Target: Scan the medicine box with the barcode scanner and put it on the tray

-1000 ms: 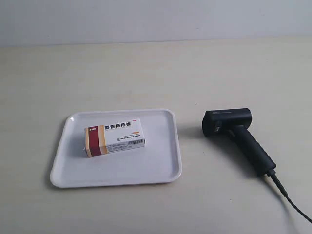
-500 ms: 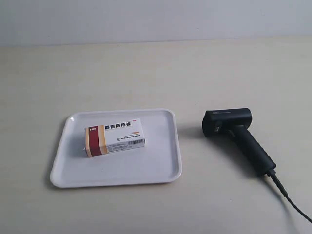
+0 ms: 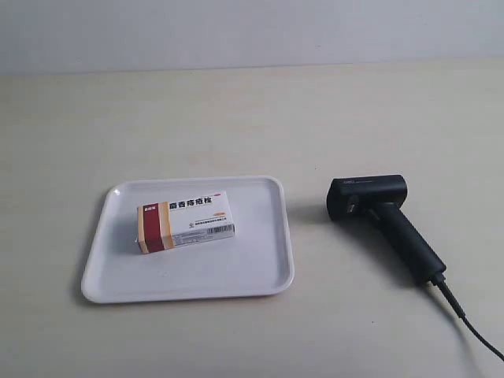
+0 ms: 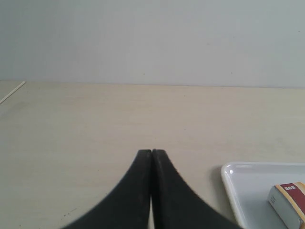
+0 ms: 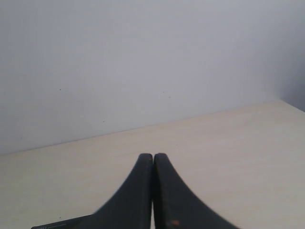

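The medicine box (image 3: 186, 221), white with a dark red and orange band at its left end, lies flat inside the white tray (image 3: 252, 272) in the exterior view. To the tray's right the black barcode scanner (image 3: 383, 219) lies on its side on the table, its cable (image 3: 472, 331) running off the lower right. No arm shows in the exterior view. In the left wrist view my left gripper (image 4: 152, 152) is shut on nothing, with the tray's corner (image 4: 229, 172) and the medicine box's end (image 4: 288, 200) off to one side. My right gripper (image 5: 153, 156) is shut and empty; a sliver of the barcode scanner (image 5: 52, 224) shows beside it.
The table (image 3: 252, 118) is pale beige wood-look, ending at a plain grey-white wall (image 3: 252, 31) at the back. A thin white line (image 4: 12, 92) marks the table near its edge in the left wrist view.
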